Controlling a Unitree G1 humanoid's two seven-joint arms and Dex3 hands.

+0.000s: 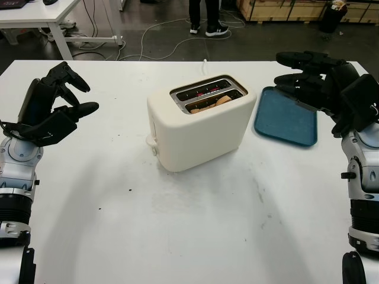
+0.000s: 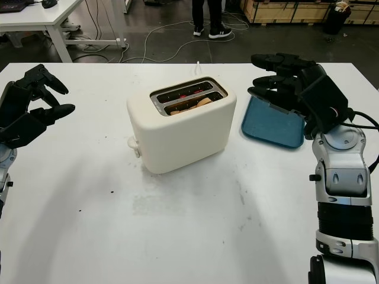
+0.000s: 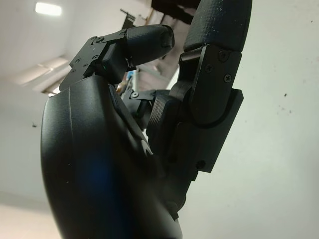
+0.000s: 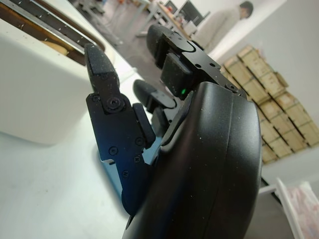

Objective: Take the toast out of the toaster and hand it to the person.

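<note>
The toast, a pale brown slice sunk in the nearer slot of the cream toaster at mid-desk, long axis along the slot, lies closer to the empty, released right hand than to the empty, closed left hand.

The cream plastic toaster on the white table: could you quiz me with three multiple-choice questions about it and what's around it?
1. Where does the blue rectangular tray lie relative to the cream plastic toaster?
A. on the right hand's side
B. on the left hand's side
C. on top of it

2. How many slots does the toaster have?
A. one
B. two
C. four

3. The toast is:
A. in the right hand
B. on the tray
C. in the toaster

Answers:
A, the tray sits beneath the right hand.
B, two slots show on top.
C, the toast sits in the nearer slot; both the right hand and left hand are empty.
</note>
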